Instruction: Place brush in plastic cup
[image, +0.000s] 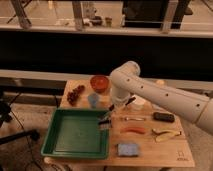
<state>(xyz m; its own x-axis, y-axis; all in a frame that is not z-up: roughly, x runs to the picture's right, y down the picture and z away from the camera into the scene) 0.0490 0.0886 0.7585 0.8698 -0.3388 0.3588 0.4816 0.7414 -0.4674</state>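
- My pincer (111, 110) is clamped on the brush (105, 122), which hangs slanted, head lowest, over the right rim of the green tray (75, 150).
- The plastic cup (93, 100) stands just behind-left of it, toward the back edge of the table (165, 150).

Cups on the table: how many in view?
2: the plastic cup beside the red bowl, a white cup right of the arm. The arm may hide another. The gripper holds the brush over the tray edge.

green tray (75, 136), orange bowl (99, 83), pale blue cup (93, 100), black-handled brush (105, 122), white arm (152, 93), dark tool (111, 110)
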